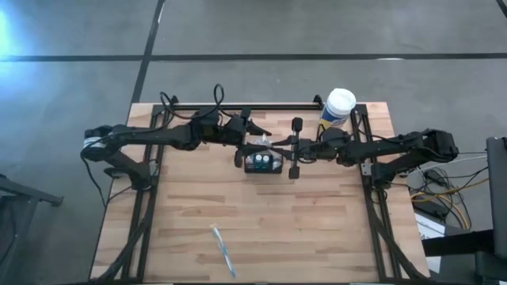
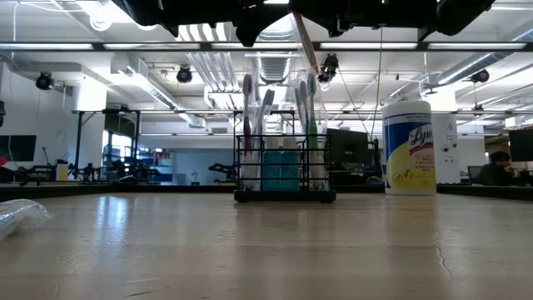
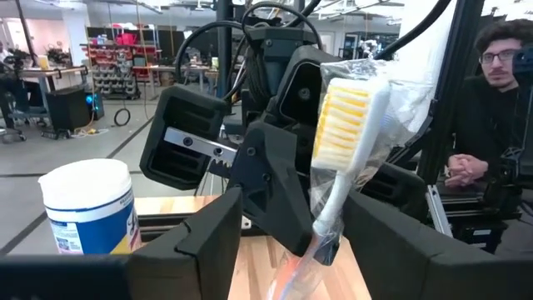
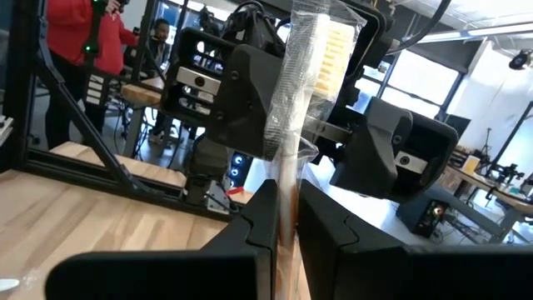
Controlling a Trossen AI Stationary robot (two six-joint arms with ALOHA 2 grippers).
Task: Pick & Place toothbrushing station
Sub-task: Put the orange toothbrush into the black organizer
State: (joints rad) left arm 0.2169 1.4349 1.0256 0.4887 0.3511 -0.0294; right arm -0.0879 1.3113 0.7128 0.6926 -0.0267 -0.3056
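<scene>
The toothbrushing station (image 1: pixel 263 163), a black wire-mesh holder (image 2: pixel 283 171), stands on the wooden table at mid-height of the high view with several brushes upright in it. Above it, my right gripper (image 1: pixel 279 146) is shut on a yellow-bristled toothbrush (image 3: pixel 346 117) in a clear wrapper. My left gripper (image 1: pixel 257 141) faces it from the table's left, open. Its fingers (image 3: pixel 212 237) stand on either side of the wrapped brush; I see no touch. My right gripper (image 4: pixel 287 225) pinches the wrapped toothbrush by its handle (image 4: pixel 287 179), below the head, between its two fingers. The fingers come level from the table's right and lie across the brush. The brush stands nearly upright, head up, with its lower handle (image 2: pixel 304 42) slanting down above the holder.
A white-lidded canister with a yellow label (image 1: pixel 339 107) stands at the far right of the table. Another wrapped toothbrush (image 1: pixel 223 252) lies near the front edge. People (image 3: pixel 491 83) are in the room beyond the table.
</scene>
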